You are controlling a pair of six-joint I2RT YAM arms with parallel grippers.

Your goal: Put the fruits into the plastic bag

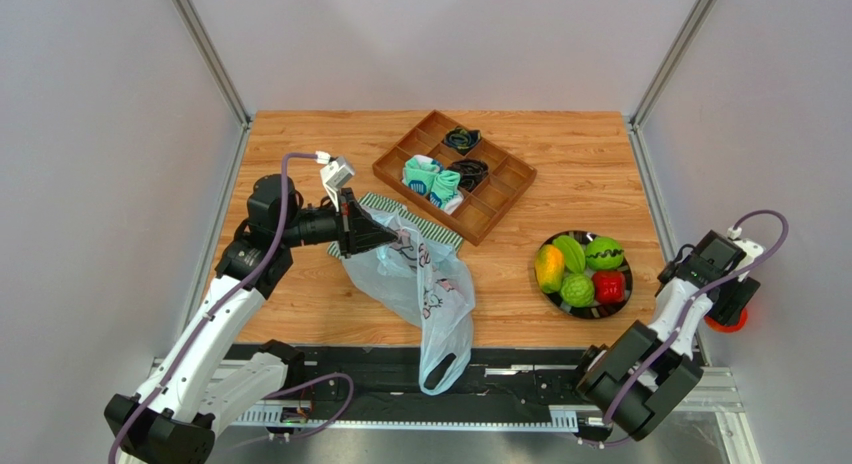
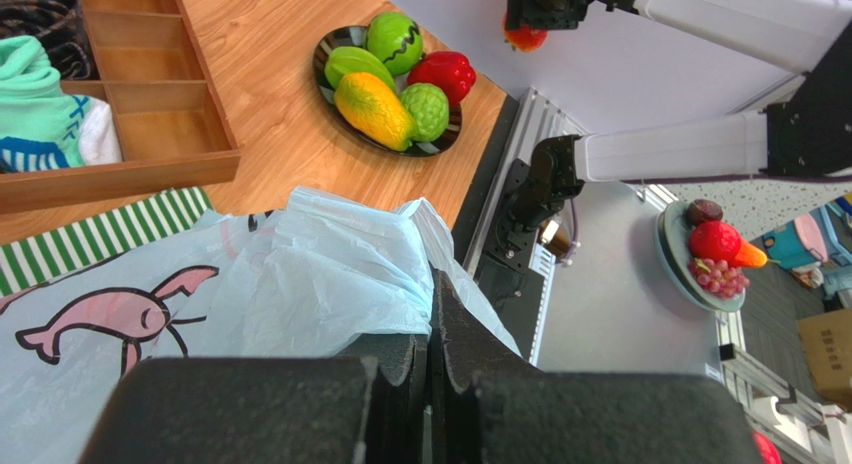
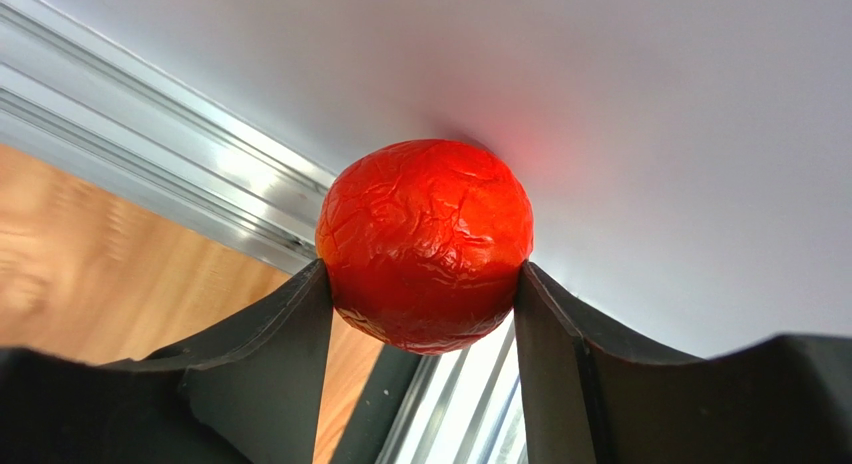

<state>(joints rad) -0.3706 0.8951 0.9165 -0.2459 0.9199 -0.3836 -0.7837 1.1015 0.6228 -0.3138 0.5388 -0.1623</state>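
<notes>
The pale-blue plastic bag (image 1: pixel 425 284) with pink cartoon print lies on the table, one of its handles hanging over the near edge. My left gripper (image 1: pixel 352 224) is shut on the bag's upper rim (image 2: pixel 400 254) and lifts it. A dark plate (image 1: pixel 625 296) holds several fruits: a yellow-orange mango (image 1: pixel 548 267), a green striped one (image 1: pixel 604 252), a bumpy green one (image 1: pixel 577 289) and a red one (image 1: pixel 608 285); they also show in the left wrist view (image 2: pixel 395 79). My right gripper (image 1: pixel 728 319) is shut on a round red fruit (image 3: pixel 425 244), out beyond the table's right edge near the wall.
A wooden compartment tray (image 1: pixel 497 206) with teal socks (image 1: pixel 432 180) and dark items stands behind the bag. A green-and-white striped cloth (image 1: pixel 385 206) lies under the bag. Aluminium frame rails (image 1: pixel 650 194) edge the table's sides.
</notes>
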